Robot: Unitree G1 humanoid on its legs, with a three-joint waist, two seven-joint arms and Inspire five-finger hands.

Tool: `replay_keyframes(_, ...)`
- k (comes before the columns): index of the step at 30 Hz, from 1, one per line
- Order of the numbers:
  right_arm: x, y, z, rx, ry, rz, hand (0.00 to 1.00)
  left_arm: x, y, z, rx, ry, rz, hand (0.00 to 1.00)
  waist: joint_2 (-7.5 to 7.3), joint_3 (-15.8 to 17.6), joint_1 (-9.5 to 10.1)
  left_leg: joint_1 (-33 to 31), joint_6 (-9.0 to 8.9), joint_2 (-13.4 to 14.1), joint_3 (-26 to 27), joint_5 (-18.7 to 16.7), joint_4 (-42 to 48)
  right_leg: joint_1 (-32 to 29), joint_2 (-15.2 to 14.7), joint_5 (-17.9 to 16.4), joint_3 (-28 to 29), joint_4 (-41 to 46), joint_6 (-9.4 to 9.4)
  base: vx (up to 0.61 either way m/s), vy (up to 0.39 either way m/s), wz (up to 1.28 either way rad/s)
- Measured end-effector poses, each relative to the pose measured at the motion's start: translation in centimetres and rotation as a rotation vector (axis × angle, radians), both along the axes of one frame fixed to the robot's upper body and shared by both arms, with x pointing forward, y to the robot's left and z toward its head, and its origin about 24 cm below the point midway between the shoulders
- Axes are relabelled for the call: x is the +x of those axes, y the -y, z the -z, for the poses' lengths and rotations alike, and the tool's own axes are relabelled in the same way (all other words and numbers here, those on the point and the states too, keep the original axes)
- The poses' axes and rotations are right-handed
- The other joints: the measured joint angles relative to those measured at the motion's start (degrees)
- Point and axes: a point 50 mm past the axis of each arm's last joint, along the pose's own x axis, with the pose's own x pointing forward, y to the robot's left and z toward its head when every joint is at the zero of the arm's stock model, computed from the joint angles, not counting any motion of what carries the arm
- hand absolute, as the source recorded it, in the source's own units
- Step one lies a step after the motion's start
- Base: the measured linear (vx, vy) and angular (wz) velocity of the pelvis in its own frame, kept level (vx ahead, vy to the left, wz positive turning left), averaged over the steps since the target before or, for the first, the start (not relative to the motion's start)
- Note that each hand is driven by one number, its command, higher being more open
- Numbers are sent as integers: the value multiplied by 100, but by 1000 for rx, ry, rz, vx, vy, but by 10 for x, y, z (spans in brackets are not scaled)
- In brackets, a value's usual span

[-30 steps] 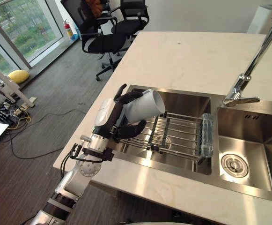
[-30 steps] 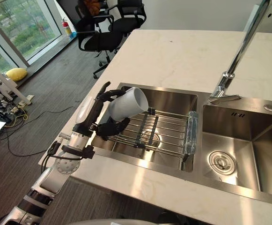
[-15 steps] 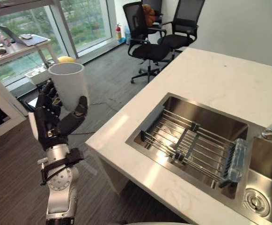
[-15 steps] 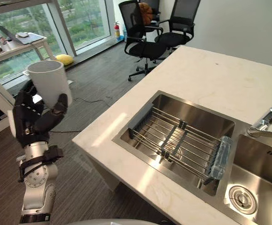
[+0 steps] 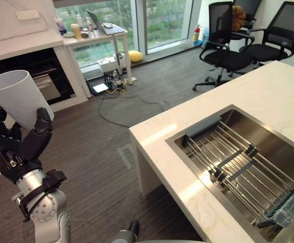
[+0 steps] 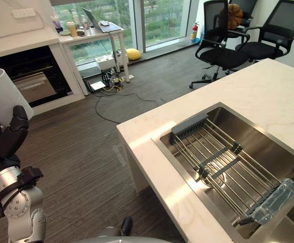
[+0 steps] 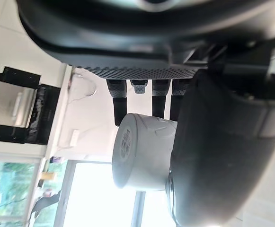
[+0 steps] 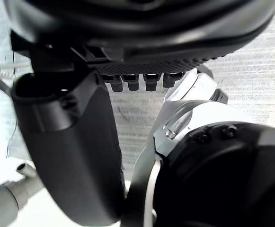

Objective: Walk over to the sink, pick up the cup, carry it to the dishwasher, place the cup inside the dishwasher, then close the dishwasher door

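The pick-up is done and the carry is under way. One second ago the cup (image 5: 16, 98) lay tilted in the left hand (image 5: 12, 152) just above the sink rack (image 5: 238, 164). Half a second ago it was clear of the counter (image 5: 157, 139) and upright. Now the whole view has swung further left, so the sink (image 5: 253, 124) sits toward the right edge; that is the camera turning, not the sink moving. The cup stands mouth-up, raised at the robot's left, with the fingers wrapped round its lower half and the thumb pressed against the near wall, a firm enclosing grip that the left wrist view confirms. The right hand (image 8: 75, 142) hangs low over the floor (image 5: 101, 147), fully open. A dark built-in appliance (image 5: 35, 76) has come into sight under the far worktop; it is probably the dishwasher, so the walk toward it looks like the step in hand. The cup is plain white, smooth, handleless and tapered, wider at the rim. The sink is brushed steel with square walls. The rack is thin metal rods between a dark grey bar and a translucent bluish end piece (image 5: 291, 210). The counter is pale veined stone, and the floor is dark grey planks.
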Motion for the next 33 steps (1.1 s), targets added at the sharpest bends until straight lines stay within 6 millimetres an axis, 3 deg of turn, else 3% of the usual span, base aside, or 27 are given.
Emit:
replay_keyframes(1,-3,-2,1,17,-15,12,100,2,2,-3,16,14,17,0,-31,7,-15,-106,8,138,647,-50,44,50,-104,125,-272,-119,-24,-207,17,146)
replay_keyframes(2,-4,-1,1,20,-22,7,100,4,3,-5,31,27,24,0,5,45,-11,-267,59,203,855,40,278,51,-151,152,-476,-91,3,-183,78,139)
replay_keyframes(3,-3,12,-1,-3,-26,1,100,5,6,-8,43,47,39,0,351,83,-16,-407,18,371,1128,41,349,77,67,53,-652,77,15,-119,64,113)
replay_keyframes(4,-4,14,-1,-7,-35,-2,100,6,7,-9,48,45,48,0,385,84,-27,-421,-172,385,1259,-24,277,26,178,-70,-640,189,37,-197,-38,159)
replay_keyframes(5,-4,10,0,8,-51,-31,100,7,8,-7,47,44,52,0,248,104,-146,-444,-1072,260,1767,-734,247,-75,172,-62,-496,176,-306,-243,-7,182)
replay_keyframes(6,-3,13,0,3,-56,-48,100,10,14,-6,28,50,70,0,31,42,-191,-810,61,117,1906,-360,1390,-127,-433,-17,-1037,205,-373,-257,24,162)
replay_keyframes(7,-2,16,-1,-7,-59,-68,100,9,15,-6,34,48,70,0,-17,15,-88,-927,316,174,1911,-211,2164,-162,-658,62,-1172,210,-370,-194,141,90)
replay_keyframes(8,4,25,-3,-30,-67,-129,100,7,14,-7,42,55,67,0,6,-3,46,-787,102,466,1903,-335,3079,-123,-830,211,-1248,47,-345,-110,165,32)
replay_keyframes(9,5,31,-4,-47,-78,-170,100,7,16,-11,48,80,69,0,154,-73,33,-414,-161,784,1913,-490,3147,-37,-781,255,-1331,-79,-136,-76,336,93)
replay_keyframes(10,9,44,-7,-86,-84,-206,100,10,22,-16,61,111,100,0,435,-242,-118,289,-804,1040,2040,-526,1994,29,-797,264,-1477,82,397,-26,334,144)
replay_keyframes(11,12,45,-6,-74,-100,-223,100,16,26,-14,55,93,123,0,353,-252,-228,420,-835,757,2139,-301,1532,65,-935,243,-1476,129,514,-10,285,147)
replay_keyframes(12,15,44,-6,-69,-100,-238,100,19,29,-13,48,75,142,0,321,-248,-195,525,-804,564,2135,-187,1205,41,-925,253,-1509,13,496,-14,140,118)
replay_keyframes(13,20,41,-5,-57,-98,-266,100,23,36,-11,48,50,171,0,331,-250,-184,636,-724,299,2086,-31,677,76,-786,357,-1444,-190,359,-5,96,96)
replay_keyframes(14,21,39,-4,-49,-99,-271,100,25,40,-10,43,41,191,0,329,-272,-205,662,-702,217,2101,-16,486,156,-769,441,-1467,-352,281,38,160,125)
replay_keyframes(15,22,35,-3,-37,-108,-273,100,30,49,-10,41,30,236,0,267,-282,-185,518,-588,200,2265,77,662,286,-874,578,-1780,-602,362,75,147,125)
replay_keyframes(16,22,41,-4,-50,-128,-272,100,36,60,-11,46,23,293,0,338,-227,-128,439,-518,238,2271,208,846,471,-861,607,-2039,-669,438,87,168,106)
replay_keyframes(19,18,41,-3,-28,-147,-258,100,45,83,-9,38,-16,420,0,185,-227,-87,682,-371,-281,1903,536,37,760,-1086,811,-2427,-760,540,110,103,71)
replay_keyframes(21,19,41,-4,-23,-129,-218,100,52,98,-9,40,-31,515,0,139,-188,-136,743,-335,-379,1660,583,-131,714,-1200,869,-2517,-278,492,101,60,85)
replay_keyframes(23,23,42,-5,-14,-87,-150,100,59,115,-9,66,-51,617,0,48,-127,-152,853,-294,-410,1352,520,-24,365,-1373,1047,-2060,909,227,97,47,82)
replay_keyframes(24,25,41,-5,0,-55,-103,100,64,123,-10,86,-61,667,0,49,-98,-181,936,-251,-322,1107,436,100,56,-1359,1438,-1513,1777,-123,118,-17,90)
replay_keyframes(25,25,37,-4,25,-32,-76,100,69,127,-8,91,-69,690,0,63,-53,-228,971,-283,-197,849,310,258,-106,-1149,797,-1019,2035,-41,126,-45,96)
replay_keyframes(27,27,26,-2,48,-13,-70,100,76,125,-4,81,-87,686,0,27,-74,-230,971,-375,-77,604,156,391,-248,-812,361,-639,1478,71,99,-46,76)
replay_keyframes(28,28,24,-2,54,-10,-72,100,76,123,-3,77,-91,680,0,-7,-91,-215,974,-401,-73,574,141,402,-281,-715,369,-485,1133,98,106,-85,53)
replay_keyframes(29,29,18,-1,68,-12,-89,100,77,118,-2,78,-102,656,0,-114,-141,-179,972,-441,-127,560,131,408,-360,-598,595,-256,271,264,110,-170,27)
replay_keyframes(30,29,10,1,91,-14,-108,100,77,111,-4,100,-104,634,0,-367,-179,-134,976,-551,-258,564,141,418,-467,-580,1233,-195,-356,287,133,-279,22)
replay_keyframes(31,30,7,1,103,-12,-114,100,77,107,-4,103,-108,620,0,-416,-174,-159,974,-589,-291,544,114,457,-504,-588,1192,-217,-433,267,143,-291,7)
replay_keyframes(33,26,15,0,89,-32,-121,100,74,111,2,48,-124,607,0,-163,-293,-139,919,-716,6,599,61,475,-436,-256,1296,-232,-849,150,122,-173,-19)
